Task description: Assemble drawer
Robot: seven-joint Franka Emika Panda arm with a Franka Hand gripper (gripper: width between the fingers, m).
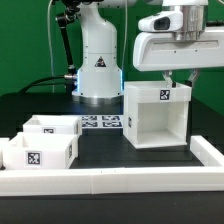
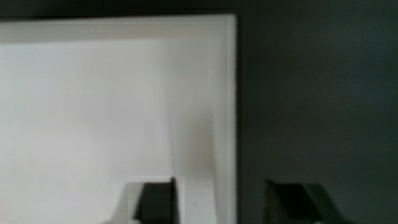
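The drawer's large white cube-like housing stands on the black table at the exterior view's right, open side to the front, with a tag on its top front edge. Two small open-top trays sit at the exterior view's left. My gripper hangs over the housing's top right edge. In the wrist view my gripper is open. One finger is over the housing's inside and the other is outside it. The housing's side wall runs between them, with a gap on the outer side.
A long low white rail runs along the front and turns up the exterior view's right side. The marker board lies flat between the trays and the housing. The arm's base stands behind, with cables at the back left.
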